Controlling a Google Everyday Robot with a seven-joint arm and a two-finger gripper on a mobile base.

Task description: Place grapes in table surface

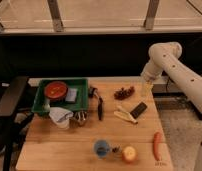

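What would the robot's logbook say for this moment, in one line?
grapes: lying on table surface, near far edge | gripper: high over table's far edge, beside grapes | arm: reaching in from the side

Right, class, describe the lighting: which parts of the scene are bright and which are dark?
In the camera view, the table surface is warmly, evenly lit, the grapes dark against it; the strip behind it is nearly black; the top band is pale. The gripper hangs lit over the table's far right edge, beside the grapes.
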